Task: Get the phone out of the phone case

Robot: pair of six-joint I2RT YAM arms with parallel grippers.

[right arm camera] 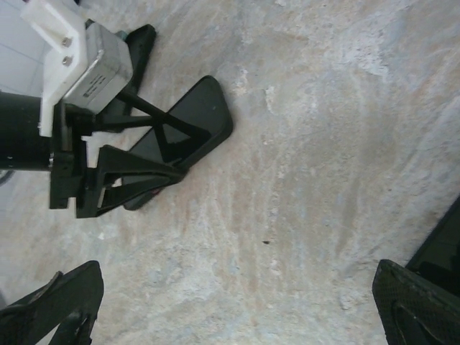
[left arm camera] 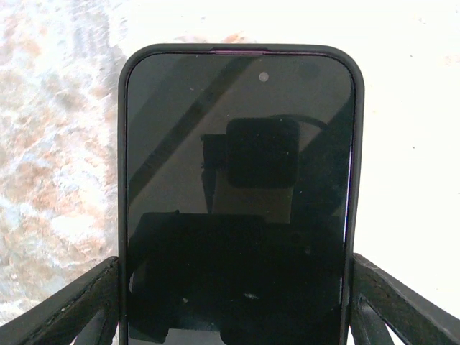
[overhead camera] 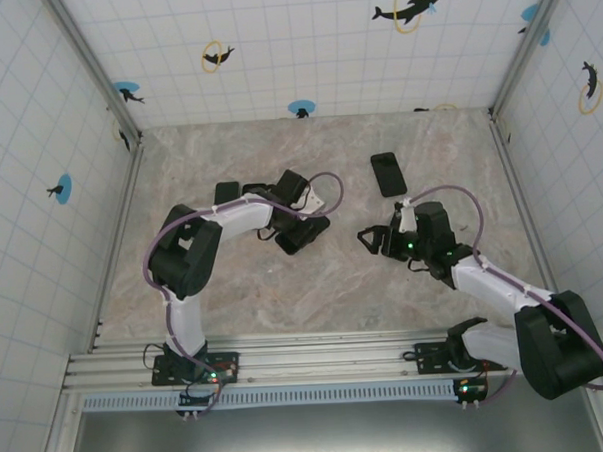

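The phone [left arm camera: 237, 201], black with a dark screen, sits in its black phone case [left arm camera: 122, 180] and lies flat on the marble table. My left gripper [left arm camera: 233, 267] is shut on it, one finger pressed against each long side of the case. From above, the left gripper [overhead camera: 303, 224] stands over the phone [overhead camera: 300, 240] at the table's middle. The right wrist view has the phone [right arm camera: 205, 115] under the left gripper's fingers [right arm camera: 129, 162]. My right gripper [overhead camera: 366, 239] hovers just to the right, open, with bare table between its fingers [right arm camera: 54, 305].
A second black phone-shaped slab [overhead camera: 387, 172] lies behind the right gripper, and its dark corner [right arm camera: 444, 241] shows at the right edge of the right wrist view. Two more flat black pieces lie behind the left arm. Tiled walls [overhead camera: 38, 147] enclose the table.
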